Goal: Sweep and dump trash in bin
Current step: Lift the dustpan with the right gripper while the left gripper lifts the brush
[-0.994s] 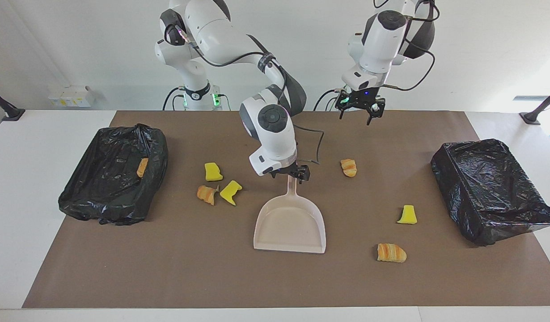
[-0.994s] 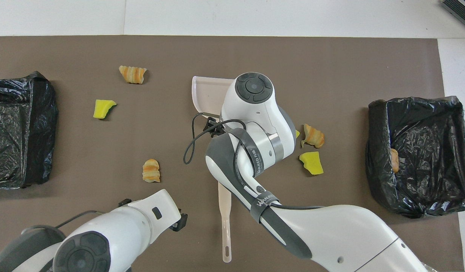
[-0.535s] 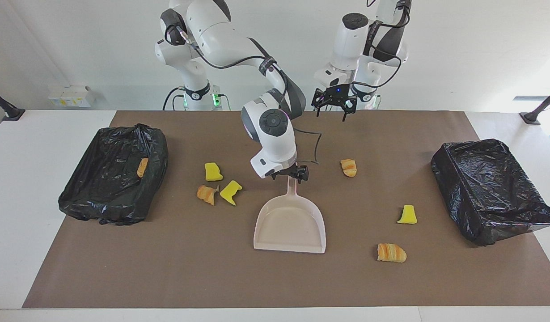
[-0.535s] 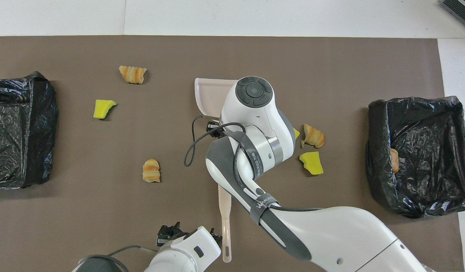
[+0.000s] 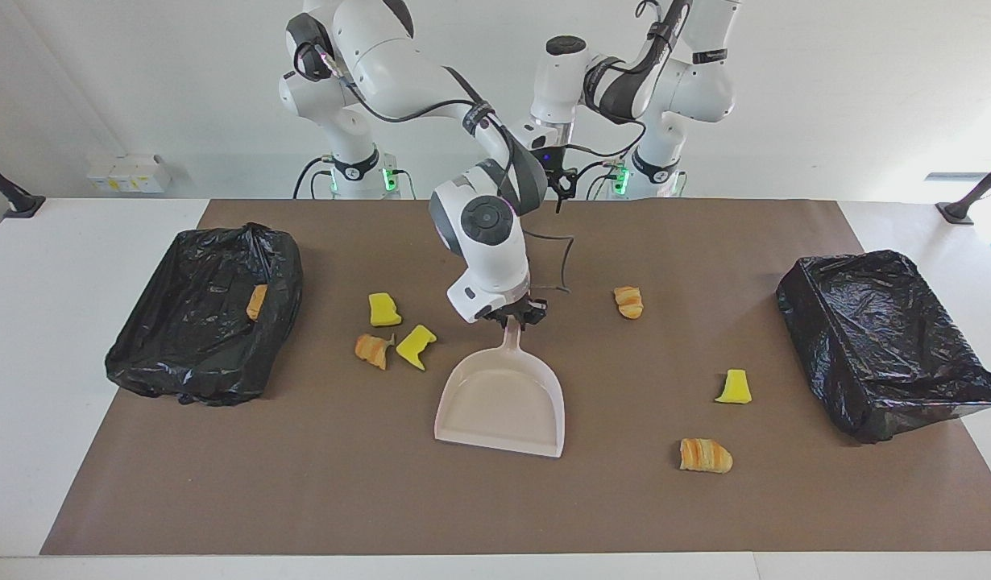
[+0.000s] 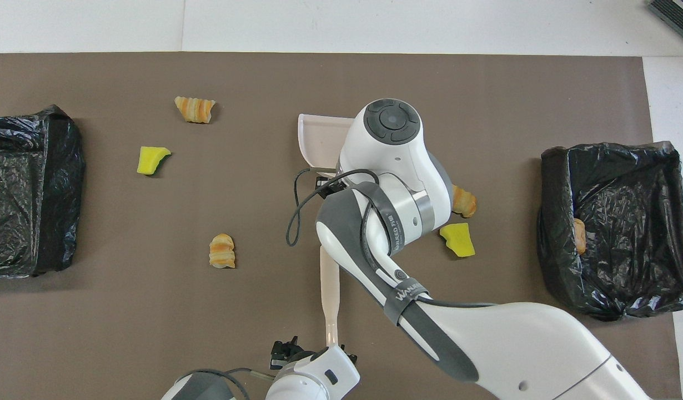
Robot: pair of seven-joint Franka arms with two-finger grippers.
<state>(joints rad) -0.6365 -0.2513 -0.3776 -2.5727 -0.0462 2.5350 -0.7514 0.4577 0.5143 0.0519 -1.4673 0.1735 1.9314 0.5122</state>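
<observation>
My right gripper point(image 5: 516, 316) is closing on the handle of the beige dustpan point(image 5: 502, 399), whose pan point(image 6: 319, 136) lies flat on the mat, mouth away from the robots. Trash lies loose: two yellow chunks point(image 5: 383, 309) point(image 5: 416, 345) and a croissant bit point(image 5: 373, 350) beside the pan toward the right arm's end, and a croissant bit point(image 5: 628, 301), a yellow chunk point(image 5: 734, 387) and another croissant bit point(image 5: 706, 455) toward the left arm's end. My left gripper point(image 6: 314, 351) hangs open over the end of the brush's beige handle point(image 6: 329, 289). The brush head is partly hidden under the right arm.
A black-lined bin point(image 5: 197, 314) stands at the right arm's end with one croissant bit point(image 5: 257, 301) inside. A second black-lined bin point(image 5: 890, 342) stands at the left arm's end. The brown mat point(image 5: 302, 499) covers most of the table.
My right gripper began closing on the dustpan handle and swung the pan a little toward the right arm's end. My left arm swept in from its own side to hang over the brush handle's end.
</observation>
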